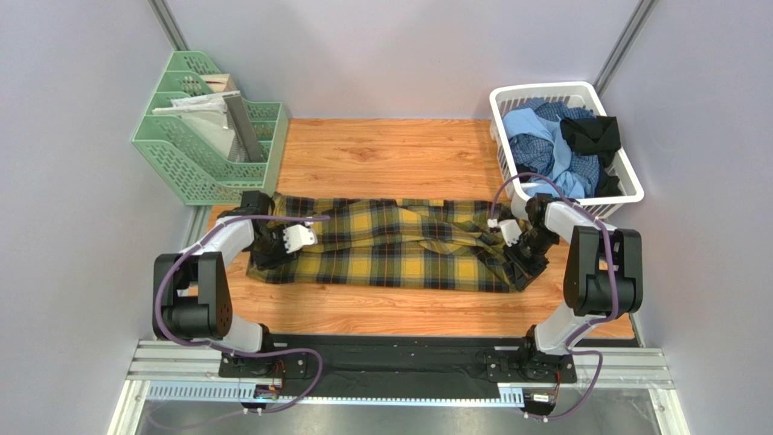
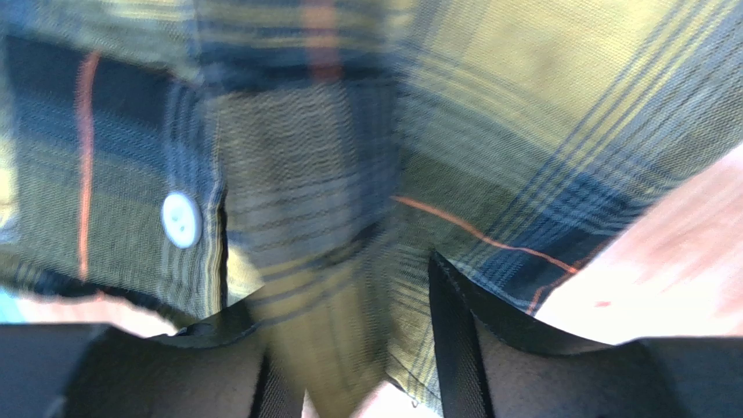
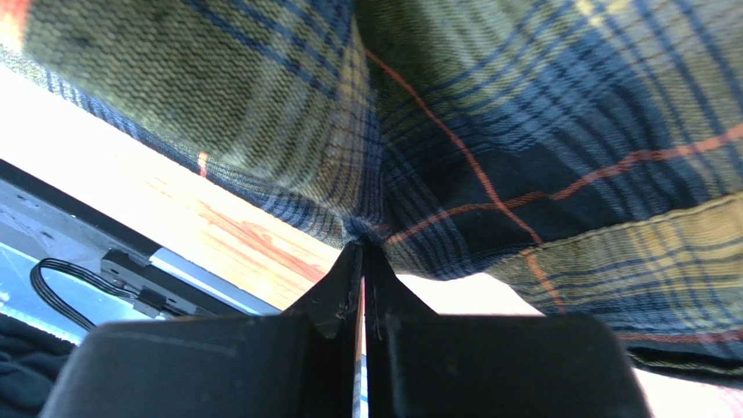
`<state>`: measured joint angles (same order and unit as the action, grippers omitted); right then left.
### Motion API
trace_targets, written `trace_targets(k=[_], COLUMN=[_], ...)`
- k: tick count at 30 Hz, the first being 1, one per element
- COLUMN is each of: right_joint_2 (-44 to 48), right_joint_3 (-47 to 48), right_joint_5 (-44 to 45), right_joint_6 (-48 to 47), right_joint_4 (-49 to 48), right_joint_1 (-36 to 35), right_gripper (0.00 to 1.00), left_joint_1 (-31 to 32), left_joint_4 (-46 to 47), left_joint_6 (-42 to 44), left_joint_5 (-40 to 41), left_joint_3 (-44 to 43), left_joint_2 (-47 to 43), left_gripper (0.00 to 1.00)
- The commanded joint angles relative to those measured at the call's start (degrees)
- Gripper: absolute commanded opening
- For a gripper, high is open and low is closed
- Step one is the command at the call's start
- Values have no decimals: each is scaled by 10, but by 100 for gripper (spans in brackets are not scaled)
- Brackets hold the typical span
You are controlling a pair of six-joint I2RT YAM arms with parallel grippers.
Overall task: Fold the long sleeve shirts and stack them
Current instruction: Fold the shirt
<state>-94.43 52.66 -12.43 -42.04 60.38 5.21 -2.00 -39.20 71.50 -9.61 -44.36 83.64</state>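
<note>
The mustard-yellow and black plaid shirt lies spread crosswise on the wooden table. My left gripper is at its left end. In the left wrist view it is open, with a blurred fold of plaid cloth between the jaws and a white button to the left. My right gripper is at the shirt's right end. In the right wrist view it is shut, pinching the edge of the plaid cloth at its tips.
A white laundry basket at the back right holds light blue shirts and a black one. A green file organizer stands at the back left. Grey walls enclose the table.
</note>
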Motion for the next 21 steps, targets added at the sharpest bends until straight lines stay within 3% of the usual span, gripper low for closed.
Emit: trace_targets(k=[1, 4, 8, 18, 20, 21], right_joint_2=[17, 38, 49, 31, 26, 18], right_joint_3=[22, 32, 38, 32, 27, 24], right_joint_5=[36, 13, 1, 13, 21, 26], right_joint_6=[-7, -4, 3, 3, 5, 6], right_joint_4=[3, 35, 43, 23, 16, 7], right_joint_1=[7, 8, 7, 7, 7, 7], right_gripper=[0, 0, 0, 0, 0, 0], left_joint_1=[-41, -84, -114, -187, -187, -187], left_joint_4=[0, -115, -196, -181, -168, -167], left_joint_6=[23, 16, -4, -63, -69, -67], left_joint_5=[9, -76, -102, -84, -72, -67], left_joint_3=[-15, -74, -100, -107, -99, -98], left_joint_2=[7, -31, -48, 83, 93, 103], left_gripper=[57, 65, 69, 77, 72, 57])
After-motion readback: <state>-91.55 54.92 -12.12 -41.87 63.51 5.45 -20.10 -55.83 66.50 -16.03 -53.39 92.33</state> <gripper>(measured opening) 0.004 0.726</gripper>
